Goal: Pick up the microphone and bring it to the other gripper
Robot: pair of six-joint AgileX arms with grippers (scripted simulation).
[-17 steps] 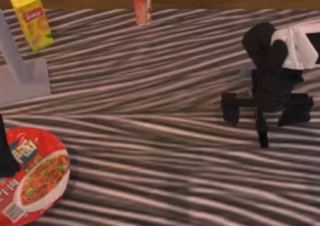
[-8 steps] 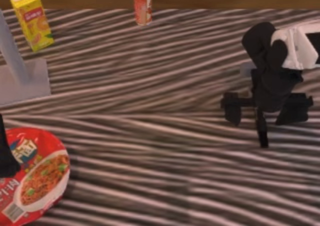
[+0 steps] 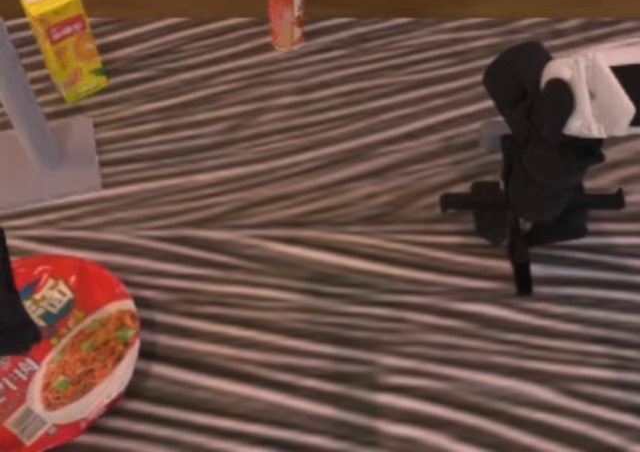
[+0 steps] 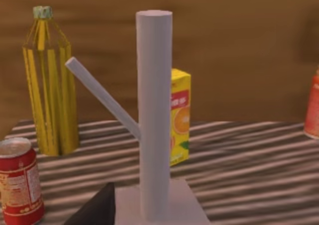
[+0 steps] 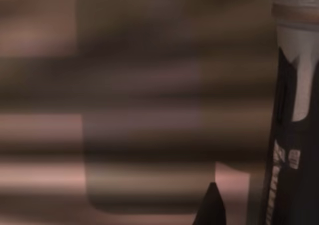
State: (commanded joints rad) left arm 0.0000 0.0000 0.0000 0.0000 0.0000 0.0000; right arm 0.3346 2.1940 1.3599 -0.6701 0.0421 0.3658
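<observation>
Top view, near to far. At the near left corner of the striped desk (image 3: 300, 372) lies a red noodle bowl (image 3: 65, 357), partly overlapped by a dark shape at the left edge, probably the parked left arm; its tool is not seen. Farther back on the left stands a grey stand (image 3: 45, 147), with a yellow juice carton (image 3: 65, 40) beyond it and an orange can (image 3: 285, 10) at the far edge.

On the right, the right tool (image 3: 520, 234) hangs over the microphone (image 3: 520, 264), whose thin black handle projects toward the near side from beneath it. The fingers appear drawn in close about the handle, though actual contact cannot be told.

Right wrist view: the handle (image 5: 289, 150) runs upright alongside one dark fingertip (image 5: 212, 205).
</observation>
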